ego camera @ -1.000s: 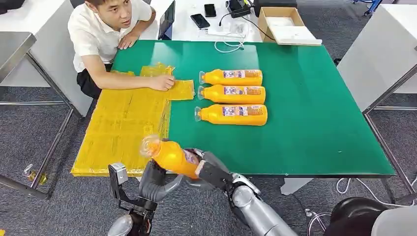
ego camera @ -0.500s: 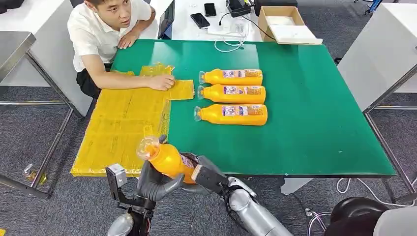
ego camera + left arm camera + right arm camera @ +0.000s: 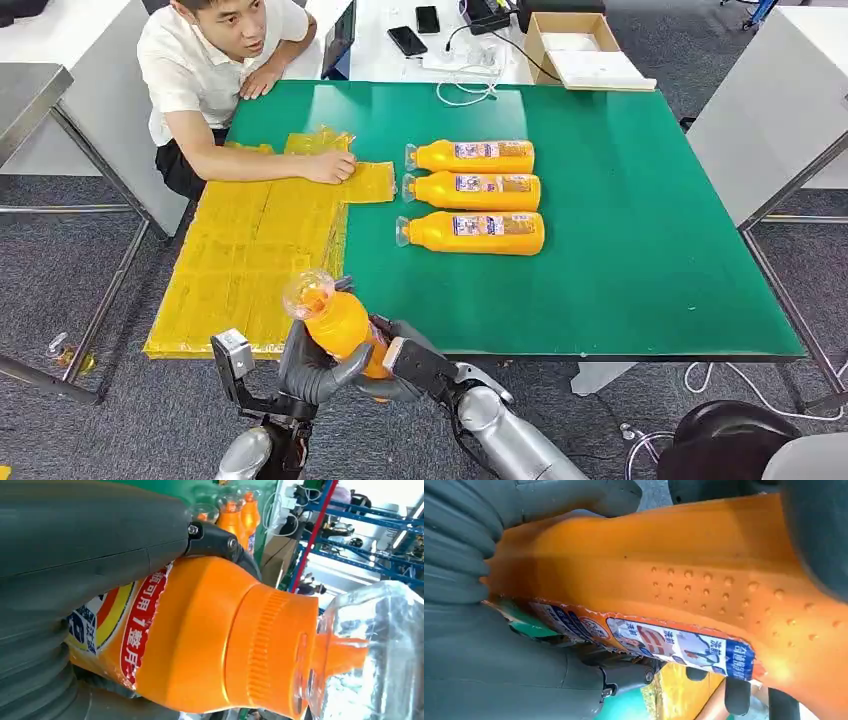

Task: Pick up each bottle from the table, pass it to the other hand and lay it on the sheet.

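- The bottle [image 3: 338, 322] is up in the air at the near edge of the green worktop [image 3: 640, 240], with its clear cap pointing up and away from the robot.
- Both hands are on it. The left hand [image 3: 318, 368] wraps its fingers around the upper body of the bottle. The right hand [image 3: 405, 352] grips the bottle from the other side.
- The left wrist view shows the thick thumb pressed on the label. The right wrist view shows fingers closed on the bumpy orange side.
- This looks like the middle of the pass from one hand to the other.
- The yellow sheet [image 3: 250, 260] lies on the left part of the worktop, near the bottle.
- A person [image 3: 215, 75] rests a hand on the far end of the sheet.
- Three more bottles [image 3: 472, 190] lie side by side further back on the worktop.
- If one hand lets go before the other holds tight, the bottle could slip and drop to the floor, because it hangs right at the worktop's edge.
- The smooth plastic could also twist in the fingers, so it lands crooked.
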Robot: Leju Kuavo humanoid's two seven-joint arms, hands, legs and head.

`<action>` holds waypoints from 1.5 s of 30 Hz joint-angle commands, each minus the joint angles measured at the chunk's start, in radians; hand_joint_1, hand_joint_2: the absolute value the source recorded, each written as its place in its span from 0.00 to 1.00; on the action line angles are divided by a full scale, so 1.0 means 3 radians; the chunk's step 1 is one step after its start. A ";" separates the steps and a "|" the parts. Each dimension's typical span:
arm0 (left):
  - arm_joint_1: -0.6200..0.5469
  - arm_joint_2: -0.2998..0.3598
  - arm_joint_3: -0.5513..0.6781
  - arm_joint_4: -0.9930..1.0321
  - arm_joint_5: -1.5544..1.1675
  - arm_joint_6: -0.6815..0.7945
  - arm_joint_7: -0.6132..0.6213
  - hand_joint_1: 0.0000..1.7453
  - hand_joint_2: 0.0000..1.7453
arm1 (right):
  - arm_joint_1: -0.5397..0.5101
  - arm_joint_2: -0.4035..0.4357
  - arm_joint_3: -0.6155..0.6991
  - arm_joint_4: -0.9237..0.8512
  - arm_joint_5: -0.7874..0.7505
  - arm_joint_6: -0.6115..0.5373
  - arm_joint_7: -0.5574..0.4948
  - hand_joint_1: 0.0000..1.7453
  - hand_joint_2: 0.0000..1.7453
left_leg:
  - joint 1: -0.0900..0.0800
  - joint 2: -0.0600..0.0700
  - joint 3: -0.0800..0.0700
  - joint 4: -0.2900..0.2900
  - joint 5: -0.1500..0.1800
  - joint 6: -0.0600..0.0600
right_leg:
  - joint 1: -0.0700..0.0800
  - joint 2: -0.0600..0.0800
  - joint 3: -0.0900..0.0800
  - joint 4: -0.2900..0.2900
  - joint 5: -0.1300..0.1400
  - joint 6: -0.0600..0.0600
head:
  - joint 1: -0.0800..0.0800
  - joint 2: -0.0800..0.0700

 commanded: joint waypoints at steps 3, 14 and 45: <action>-0.0125 0.0035 -0.0039 0.0255 0.0063 -0.0053 0.0064 1.00 1.00 | -0.0115 -0.0060 0.0167 -0.0227 -0.0071 0.0030 0.0002 1.00 1.00 | 0.0000 0.0003 0.0009 -0.0002 -0.0002 -0.0005 | 0.0001 -0.0001 0.0007 0.0000 -0.0003 -0.0007 | 0.0001 0.0000; 0.0031 0.0122 0.0008 0.0218 0.0393 -0.0204 0.0306 1.00 1.00 | 0.0072 -0.0092 0.0245 -0.0751 -0.0067 -0.0147 -0.0006 1.00 1.00 | 0.0000 0.0010 0.0009 -0.0003 -0.0005 -0.0005 | 0.0000 0.0007 0.0007 0.0000 -0.0003 -0.0007 | 0.0003 0.0000; 0.0457 0.0367 0.0305 -0.0703 -0.1222 0.1432 0.0098 1.00 1.00 | 0.1158 -0.0143 -0.0098 -0.1738 0.0534 -0.1230 -0.0152 0.00 0.00 | 0.0001 -0.0007 0.0005 -0.0005 -0.0007 -0.0006 | 0.0002 -0.0011 0.0007 -0.0001 -0.0006 -0.0007 | 0.0005 0.0000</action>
